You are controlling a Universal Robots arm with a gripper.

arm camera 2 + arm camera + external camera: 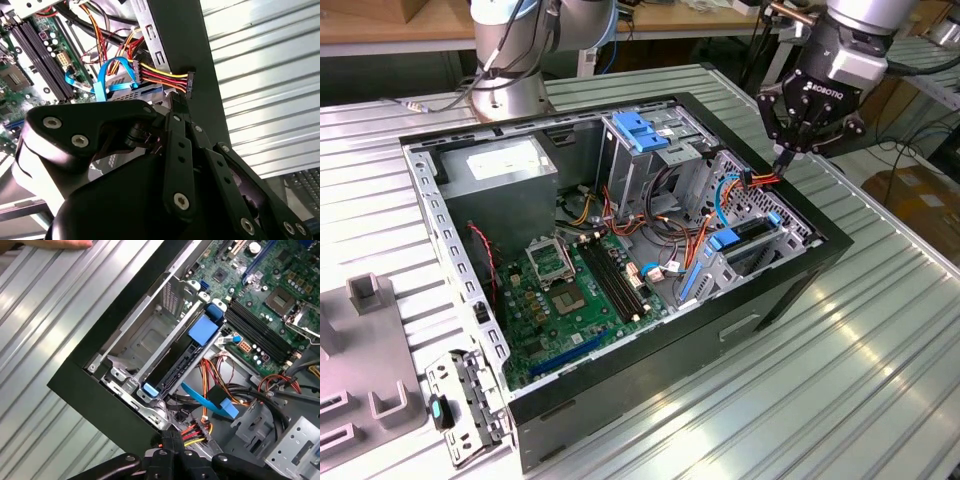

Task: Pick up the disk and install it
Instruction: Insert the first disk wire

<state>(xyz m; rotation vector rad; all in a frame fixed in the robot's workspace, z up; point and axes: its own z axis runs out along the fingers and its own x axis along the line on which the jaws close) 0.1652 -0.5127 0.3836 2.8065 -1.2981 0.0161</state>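
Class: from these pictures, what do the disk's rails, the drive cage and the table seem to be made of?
Disk rails: likely plastic, an even bright matte blue.
Drive cage: apparently bare sheet metal, dull grey with punched holes and folded edges.
Table: probably aluminium, ribbed and silvery, reflecting light.

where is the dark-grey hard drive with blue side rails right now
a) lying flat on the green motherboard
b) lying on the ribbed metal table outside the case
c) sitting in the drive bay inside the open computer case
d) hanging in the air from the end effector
c: the dark-grey hard drive with blue side rails sits in the metal drive bay of the open black computer case, with the end effector beside the multicoloured power connector.
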